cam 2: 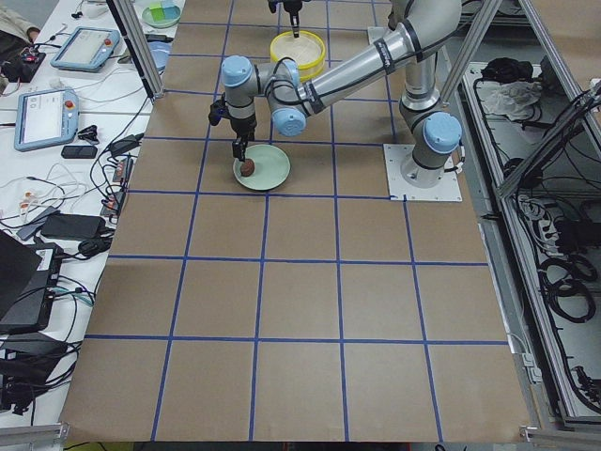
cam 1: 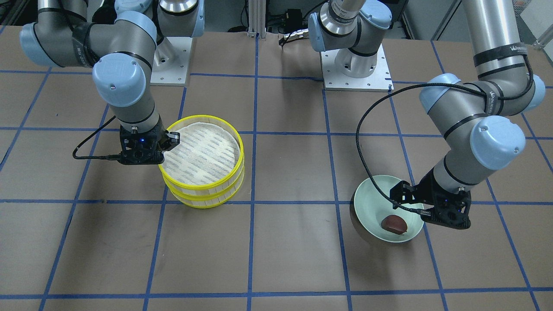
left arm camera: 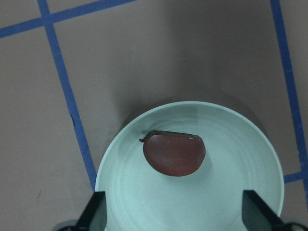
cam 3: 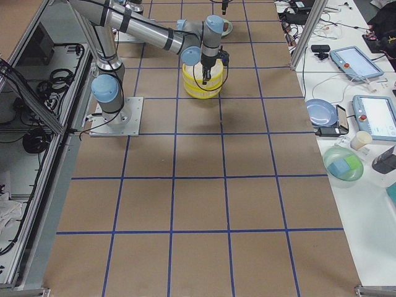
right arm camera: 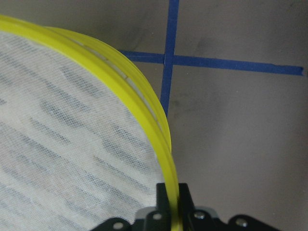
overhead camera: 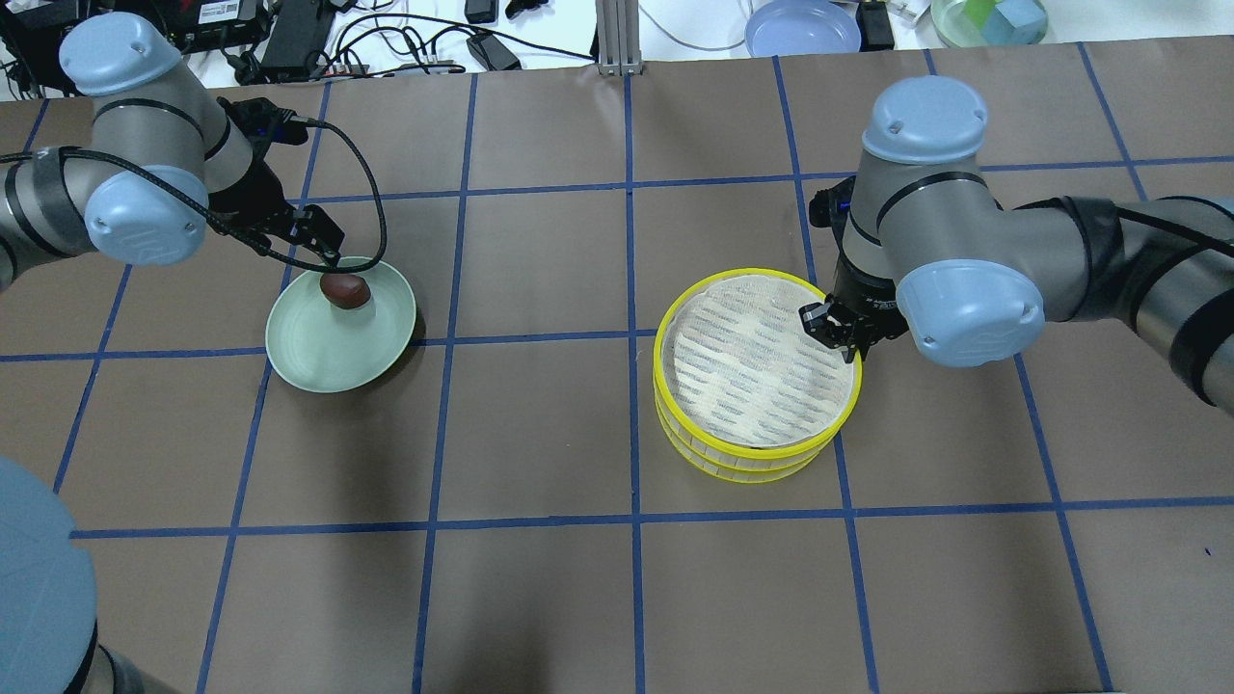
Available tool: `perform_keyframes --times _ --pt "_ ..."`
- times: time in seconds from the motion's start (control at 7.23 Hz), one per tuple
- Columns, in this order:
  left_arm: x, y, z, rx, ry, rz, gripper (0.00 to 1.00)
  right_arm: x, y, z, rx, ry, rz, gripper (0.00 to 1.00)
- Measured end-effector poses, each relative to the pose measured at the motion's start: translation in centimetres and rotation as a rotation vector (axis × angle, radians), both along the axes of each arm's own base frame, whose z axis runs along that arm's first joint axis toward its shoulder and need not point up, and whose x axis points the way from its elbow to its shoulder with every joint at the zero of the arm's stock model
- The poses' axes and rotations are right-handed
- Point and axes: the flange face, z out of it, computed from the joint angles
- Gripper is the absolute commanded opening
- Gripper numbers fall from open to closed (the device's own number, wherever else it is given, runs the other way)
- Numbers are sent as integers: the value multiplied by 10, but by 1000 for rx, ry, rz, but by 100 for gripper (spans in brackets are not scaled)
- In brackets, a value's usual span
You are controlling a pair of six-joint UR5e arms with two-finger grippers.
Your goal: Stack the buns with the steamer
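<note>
step, as judged: top tier of the steamer taken up for lifting | right pincer clamped on its yellow rim | left pincer spread apart, hung above the dark bun lying in the green plate | cream bun not seen | next, as judged: dark bun to be straddled squarely and closed on gently

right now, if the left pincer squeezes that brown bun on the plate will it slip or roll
The brown bun looks glossy, so it may slip. Rounded with one flat edge, it could rock rather than roll far.
</note>
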Motion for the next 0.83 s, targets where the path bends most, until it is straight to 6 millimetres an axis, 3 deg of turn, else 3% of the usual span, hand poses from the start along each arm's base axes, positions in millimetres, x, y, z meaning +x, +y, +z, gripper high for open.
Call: perform_keyframes --times 0.41,0.55,0.69,0.83 --pt "0 -9 -53 56 35 -2 86 -5 -3 0 -7 2 -8 0" --pt "1 -10 -66 77 38 -3 83 -6 -3 -1 -4 3 -9 13" --pt "1 -10 -77 94 42 -4 41 -6 -3 -3 1 4 -9 69" --pt "1 -11 -85 106 45 -4 0 -7 -3 -4 6 5 -10 100"
